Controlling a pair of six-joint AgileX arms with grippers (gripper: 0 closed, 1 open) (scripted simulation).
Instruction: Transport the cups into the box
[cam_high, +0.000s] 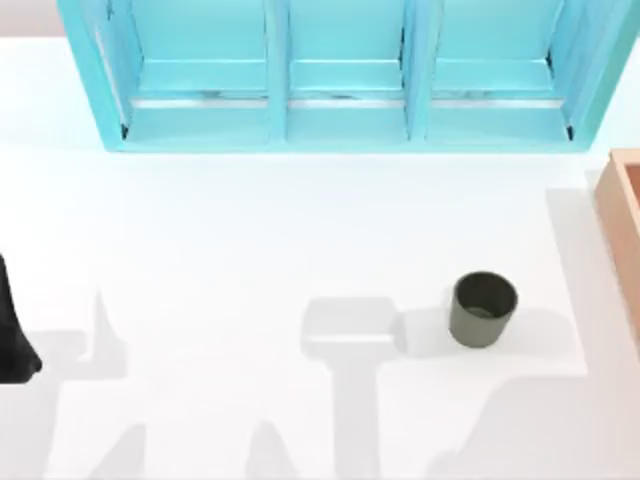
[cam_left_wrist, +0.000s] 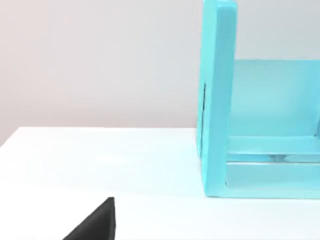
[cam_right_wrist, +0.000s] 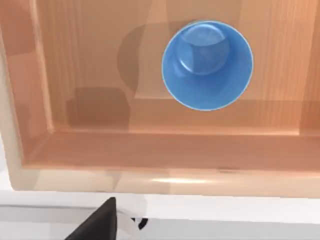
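Your right gripper's wrist camera looks straight down into the box (cam_right_wrist: 150, 150), where the blue cup (cam_right_wrist: 207, 65) stands upright, mouth up; you cannot tell how its fingers sit. Left of the box (cam_high: 622, 215), well apart, the olive-grey cup (cam_high: 483, 309) stands upright on the table (cam_high: 250, 250). Your left arm (cam_high: 12, 330) is parked far left of the box.

Turquoise 3-compartment shelf unit (cam_high: 345, 75) stands at far edge of white table (cam_high: 220, 230), compartments facing camera.
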